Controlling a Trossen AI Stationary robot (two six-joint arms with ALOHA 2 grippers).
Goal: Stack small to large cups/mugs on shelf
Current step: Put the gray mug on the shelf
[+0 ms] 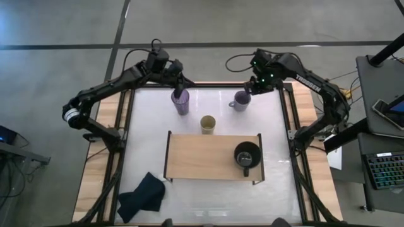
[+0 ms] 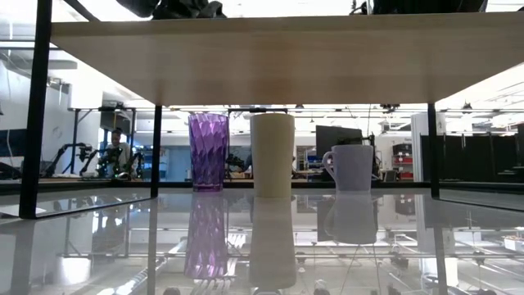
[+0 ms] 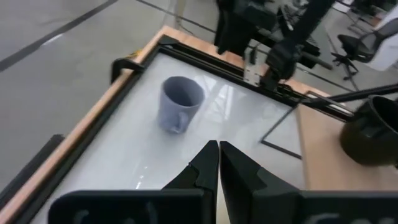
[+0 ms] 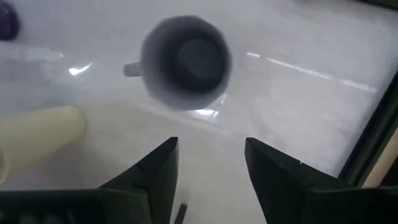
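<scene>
1. In the high view, a dark cloth (image 1: 141,195) is seen at the near left of the white bench (image 1: 208,211); it is not shown in the low view.
2. The wide black mug (image 1: 247,155) is found upright on the right end of the shelf (image 1: 196,156), its handle turned toward the near edge. From the low view only the shelf's underside is seen.
3. Just beyond the shelf the pale yellow cup (image 1: 207,124) is set upright.
4. Farther back stand the purple tumbler (image 1: 180,101) at left and the lavender mug (image 1: 239,101) at right, handle pointing left in the high view.
5. The left end effector (image 1: 180,87), fingers pressed together on nothing, is held over the tumbler.
6. The right end effector (image 4: 208,163), fingers partly open, is held over the lavender mug.
7. White lettering on the right arm reads TROSSEN.
</scene>
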